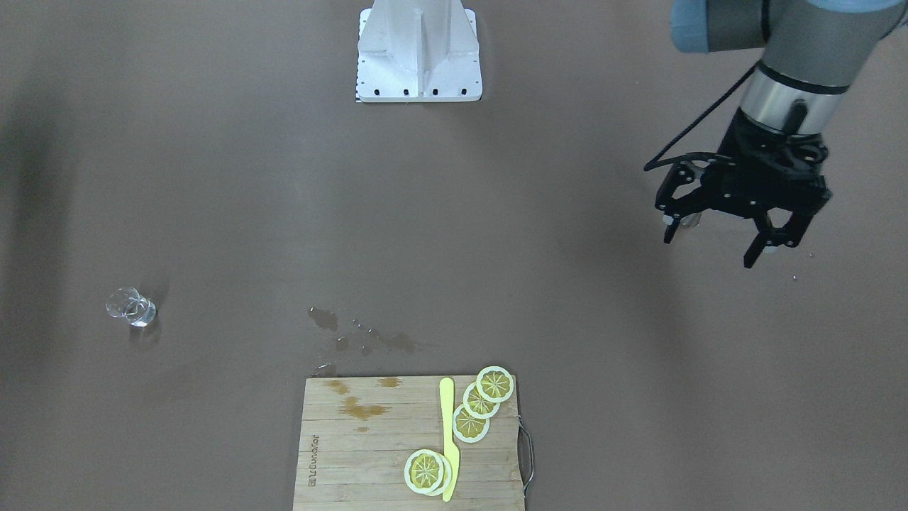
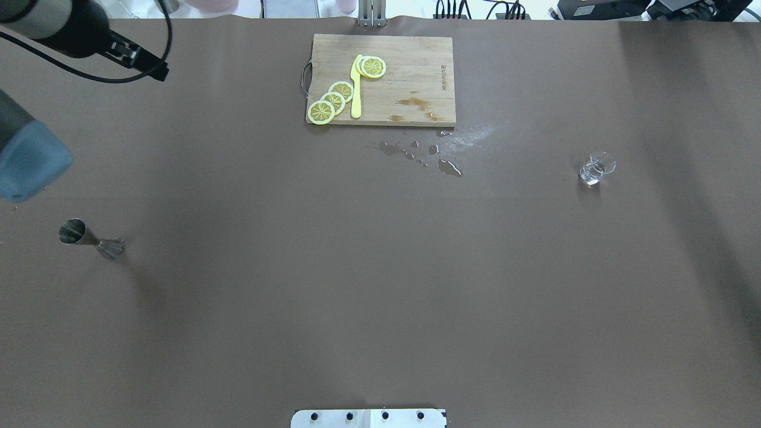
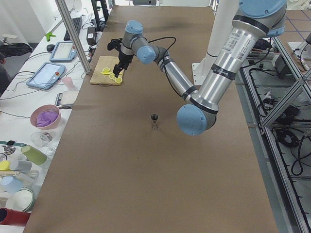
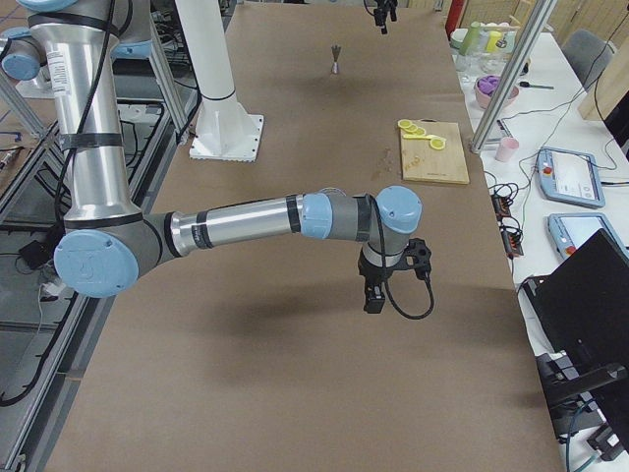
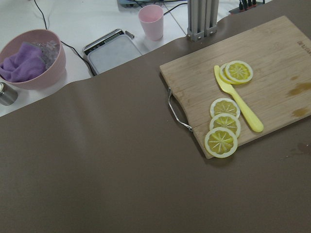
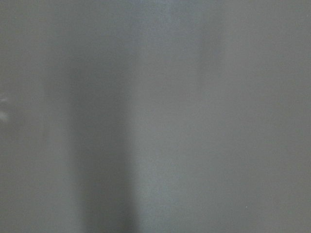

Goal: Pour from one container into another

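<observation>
You set the overhead camera behind the base (image 2: pixel 368 418), the front one facing it; both shared the cutting board (image 2: pixel 410 65), which the left wrist camera saw nearer.

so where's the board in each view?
Front-facing: board bottom centre, cut by the lower edge.
Overhead: board top centre.
Exterior left: board upper left, at the table's edge.
Exterior right: board upper right.
Left wrist: board upper right, running off the right edge.
Right wrist: not in it.
Landmark: the lemon slices lying on it.
</observation>
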`<action>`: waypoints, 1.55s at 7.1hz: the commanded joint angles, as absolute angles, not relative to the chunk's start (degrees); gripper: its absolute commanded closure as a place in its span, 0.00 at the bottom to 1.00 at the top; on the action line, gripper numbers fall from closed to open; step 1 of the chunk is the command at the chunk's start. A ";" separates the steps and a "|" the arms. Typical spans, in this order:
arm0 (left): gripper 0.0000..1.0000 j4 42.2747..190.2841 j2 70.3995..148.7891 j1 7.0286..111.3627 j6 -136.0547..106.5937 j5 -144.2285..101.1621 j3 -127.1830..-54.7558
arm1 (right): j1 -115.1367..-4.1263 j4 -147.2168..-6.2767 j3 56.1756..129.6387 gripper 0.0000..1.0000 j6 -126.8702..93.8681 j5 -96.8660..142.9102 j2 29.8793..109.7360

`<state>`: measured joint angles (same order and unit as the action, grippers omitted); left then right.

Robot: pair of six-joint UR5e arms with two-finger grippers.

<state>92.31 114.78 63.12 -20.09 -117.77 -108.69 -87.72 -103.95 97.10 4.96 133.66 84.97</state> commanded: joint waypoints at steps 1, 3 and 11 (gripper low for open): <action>0.02 92.20 108.14 72.56 -8.57 -125.74 -106.19 | -87.71 -103.36 96.86 0.00 5.27 133.86 85.86; 0.02 90.02 101.72 78.98 -7.82 -134.95 -105.47 | -87.63 -103.18 96.24 0.00 5.27 133.77 85.87; 0.02 88.95 77.34 94.39 12.39 -136.23 -104.77 | -87.71 -103.10 95.45 0.00 5.36 130.52 86.92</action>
